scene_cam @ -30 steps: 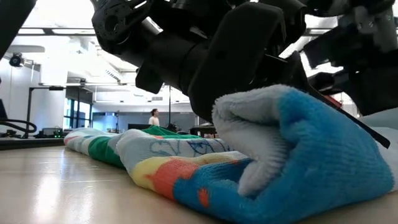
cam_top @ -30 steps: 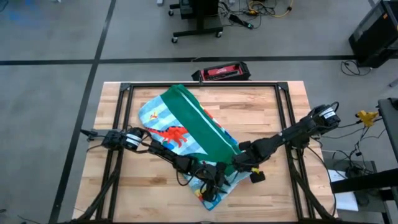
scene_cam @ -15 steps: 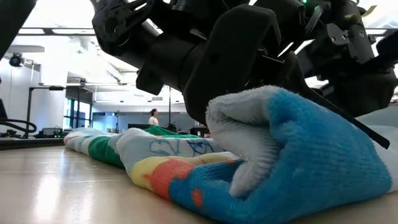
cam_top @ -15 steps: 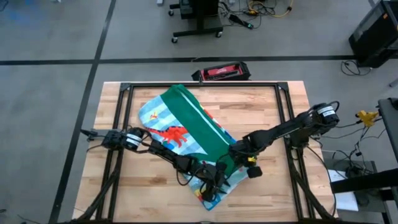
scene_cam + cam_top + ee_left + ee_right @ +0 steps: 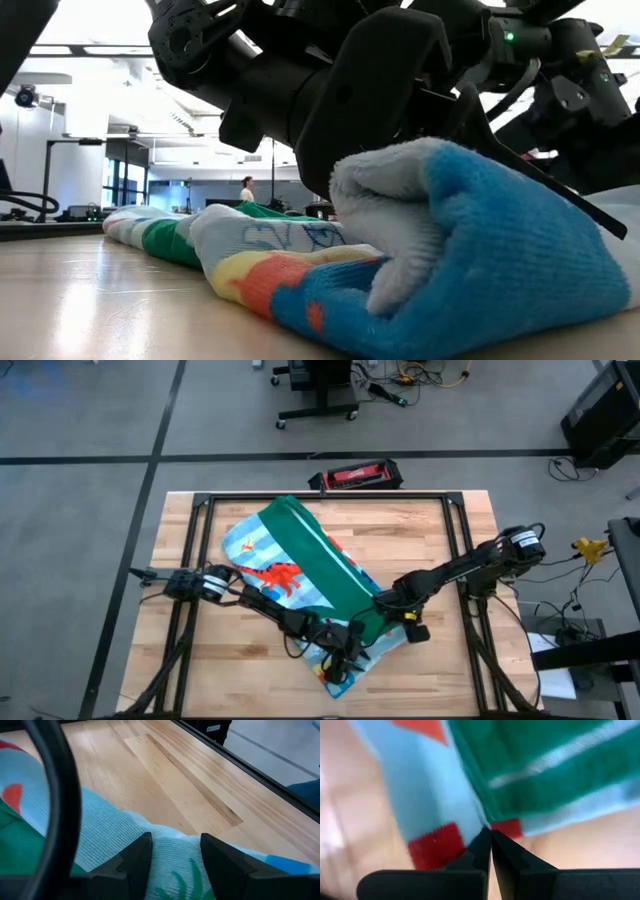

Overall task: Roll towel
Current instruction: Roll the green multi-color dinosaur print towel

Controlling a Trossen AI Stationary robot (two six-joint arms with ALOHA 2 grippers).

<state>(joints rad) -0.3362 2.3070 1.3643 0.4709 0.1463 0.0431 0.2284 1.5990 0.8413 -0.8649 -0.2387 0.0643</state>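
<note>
The towel (image 5: 300, 555) lies slantwise on the wooden table, from the far left to the near middle. It is light blue with dinosaurs, and a green strip is folded over along its length. Its near end (image 5: 450, 250) is folded up into a thick lump. My left gripper (image 5: 345, 658) is at that near end, part open with the towel (image 5: 175, 865) between its fingers. My right gripper (image 5: 388, 615) is at the towel's right edge with its fingers together on the cloth (image 5: 489, 832). My left gripper pinches the towel's near end (image 5: 172, 851) between its two fingers, and the cloth bulges up between them. The fingers lie low over the table and point toward its near right. The folded lump (image 5: 400, 190) rests on the table below the gripper. My right gripper has its closed fingertips (image 5: 496, 842) against the towel's right edge (image 5: 485, 822), where the green fold meets the light blue and red part. It comes in slanting down from the table's right side. The towel lies on the table here.
A black metal frame (image 5: 330, 495) runs around the tabletop. A red and black box (image 5: 355, 476) lies just past the far edge. Bare wood shows at the near left (image 5: 230, 670) and the far right (image 5: 420, 540).
My right gripper has moved slightly at the towel's right edge, toward the table's far right. In the low view the folded near end has bulged slightly more. My left gripper has stayed in place.
</note>
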